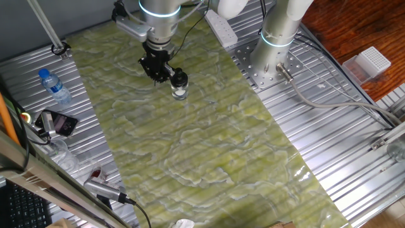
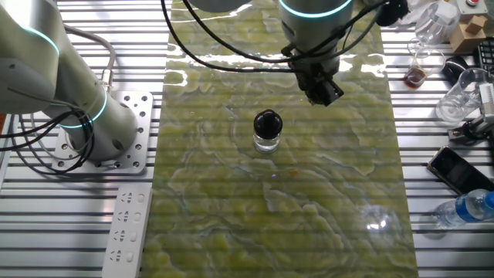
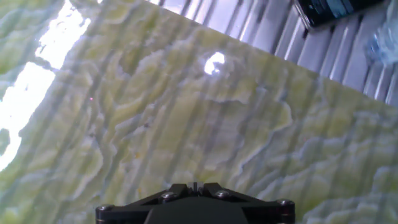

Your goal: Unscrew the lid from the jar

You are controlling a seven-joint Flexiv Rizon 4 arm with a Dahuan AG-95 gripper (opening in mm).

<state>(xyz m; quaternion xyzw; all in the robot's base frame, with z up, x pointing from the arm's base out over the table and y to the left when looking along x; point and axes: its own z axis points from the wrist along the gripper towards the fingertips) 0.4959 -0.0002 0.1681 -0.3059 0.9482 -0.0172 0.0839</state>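
the gripper (image 2: 324,90) hangs beside the jar (image 2: 267,140), finger spacing unclear; descending off-centre could clip the black lid (image 2: 268,123) and topple it.

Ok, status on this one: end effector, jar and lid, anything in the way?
End effector off the jar, holding nothing; open or shut unclear. Lid on, jar upright on mat. Nothing between them.

Two fixed cameras look down at the green mat (image 1: 209,145) from opposite sides, both showing the jar (image 2: 267,137). The hand camera looks closely down along the fingers at the mat.
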